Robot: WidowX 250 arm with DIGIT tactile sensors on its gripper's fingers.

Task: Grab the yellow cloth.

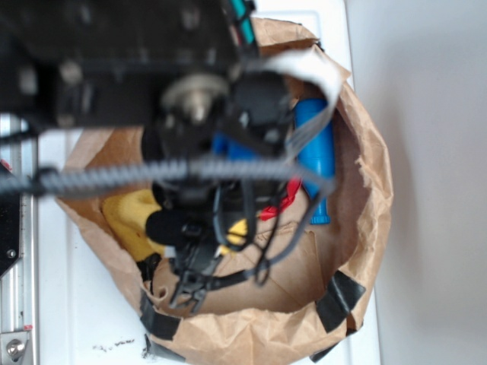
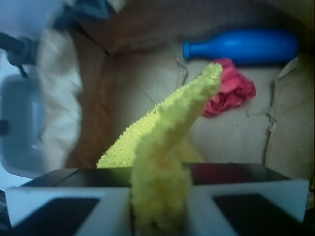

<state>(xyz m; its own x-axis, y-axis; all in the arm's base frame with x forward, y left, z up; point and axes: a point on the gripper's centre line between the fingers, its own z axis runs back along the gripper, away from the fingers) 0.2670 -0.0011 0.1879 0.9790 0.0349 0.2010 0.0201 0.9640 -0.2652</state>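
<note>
The yellow cloth (image 2: 162,137) is a fuzzy terry towel, pinched between the two jaws of my gripper (image 2: 160,206), which is shut on it. From the jaws it stretches away in a taut ridge towards the red cloth. In the exterior view the yellow cloth (image 1: 133,217) shows partly at the left inside the brown paper bag (image 1: 365,213), under the black arm. The gripper (image 1: 190,285) hangs over the bag's near side there, blurred.
A small red wadded cloth (image 2: 230,93) lies on the bag floor beyond the yellow ridge. A blue plastic bottle (image 2: 243,46) lies on its side behind it, blue bottle (image 1: 316,148) at the bag's right. The bag walls stand all round.
</note>
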